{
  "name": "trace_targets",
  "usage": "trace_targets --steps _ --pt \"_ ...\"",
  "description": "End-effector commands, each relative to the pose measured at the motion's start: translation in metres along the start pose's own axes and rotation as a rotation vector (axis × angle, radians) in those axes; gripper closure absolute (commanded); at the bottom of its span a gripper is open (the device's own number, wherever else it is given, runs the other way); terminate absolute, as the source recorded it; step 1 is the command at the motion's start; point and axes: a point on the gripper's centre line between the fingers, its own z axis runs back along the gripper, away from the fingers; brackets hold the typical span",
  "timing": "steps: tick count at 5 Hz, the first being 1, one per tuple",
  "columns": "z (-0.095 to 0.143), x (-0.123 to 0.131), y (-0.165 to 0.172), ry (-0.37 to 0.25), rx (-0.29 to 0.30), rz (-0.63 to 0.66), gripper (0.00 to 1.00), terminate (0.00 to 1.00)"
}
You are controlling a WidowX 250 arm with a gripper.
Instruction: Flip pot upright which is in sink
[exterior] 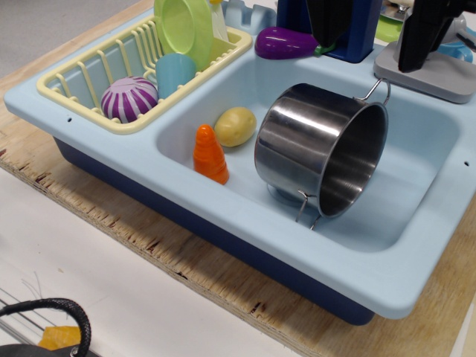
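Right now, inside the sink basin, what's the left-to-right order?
Orange toy carrot → yellow toy potato → stainless-steel pot, lying on its side with its mouth facing right.

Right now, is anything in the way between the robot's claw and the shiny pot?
Nothing visible blocks it. The gripper hangs above the sink's back right corner, with open space down to the pot, lying on its side in the basin. The carrot and potato sit left of the pot.

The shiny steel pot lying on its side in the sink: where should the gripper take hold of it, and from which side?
Probably the upper rim of the shiny stainless-steel pot, near its wire loop handle, coming from above. Its mouth opens sideways to the right in the light blue plastic sink, so that rim edge is exposed.
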Motion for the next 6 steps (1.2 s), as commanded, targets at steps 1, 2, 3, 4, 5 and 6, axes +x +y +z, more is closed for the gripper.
trace_targets --steps 1,2,3,4,5,6 --pt "0.000 0.000 0.000 0.000 0.000 0.000 0.00 0.00" --pt "-0.007 -0.004 -0.006 0.017 0.042 0.013 0.00 0.00" --pt "-0.017 -0.005 -0.010 0.107 0.153 0.050 0.00 0.00" --pt "-0.031 -0.011 -0.013 0.202 0.308 0.106 0.00 0.00" --pt "-0.044 -0.015 -0.011 0.248 0.419 0.146 0.00 0.00" --pt "-0.054 -0.017 -0.002 0.253 0.440 0.160 0.00 0.00"
